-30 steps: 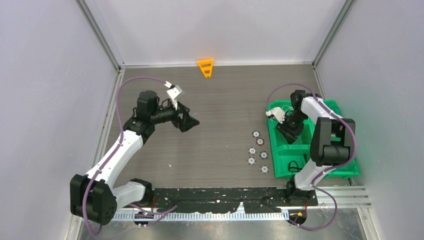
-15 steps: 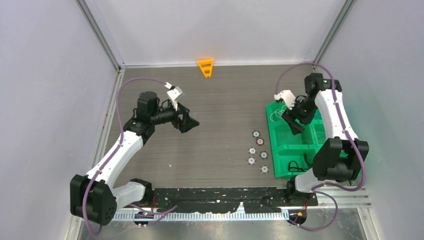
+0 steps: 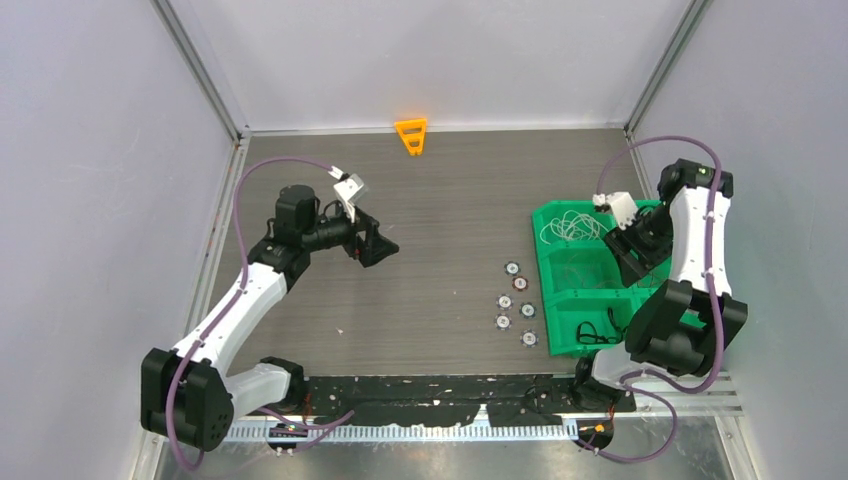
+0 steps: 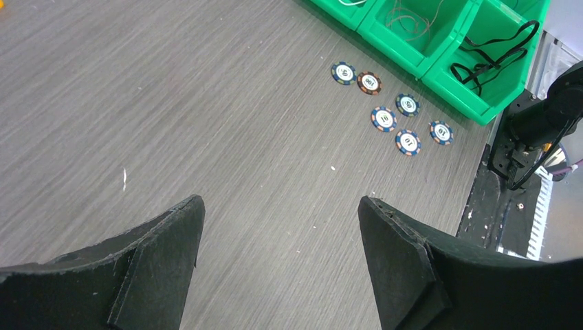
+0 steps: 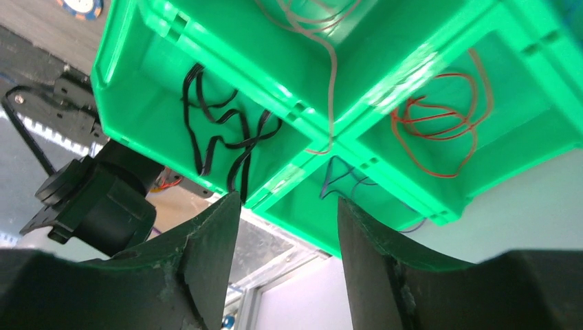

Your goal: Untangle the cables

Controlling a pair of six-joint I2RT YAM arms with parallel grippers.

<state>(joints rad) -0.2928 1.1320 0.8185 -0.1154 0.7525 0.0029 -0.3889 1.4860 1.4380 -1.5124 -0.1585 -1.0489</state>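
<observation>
Your left gripper (image 4: 280, 201) hangs over the bare table (image 3: 440, 290) left of centre, with its jaws spread wide and nothing between them. An orange triangular piece (image 3: 411, 135) stands at the far edge. Six poker chips (image 3: 515, 297) lie clustered just left of the green divided bin (image 3: 543, 262).

The cables lie apart in the bin's compartments:
- The white cable (image 3: 570, 228) is coiled in the far-left one.
- The black cable (image 5: 220, 137) is in the near-left one.
- The red cable (image 5: 436, 117) is looped in another.
- The blue cable (image 5: 344, 180) is in the one beside it.
- A pale strand (image 5: 332, 75) drapes across a divider.

Your right gripper (image 5: 287, 201) hovers above the bin's right half, with its jaws parted and holding nothing.
</observation>
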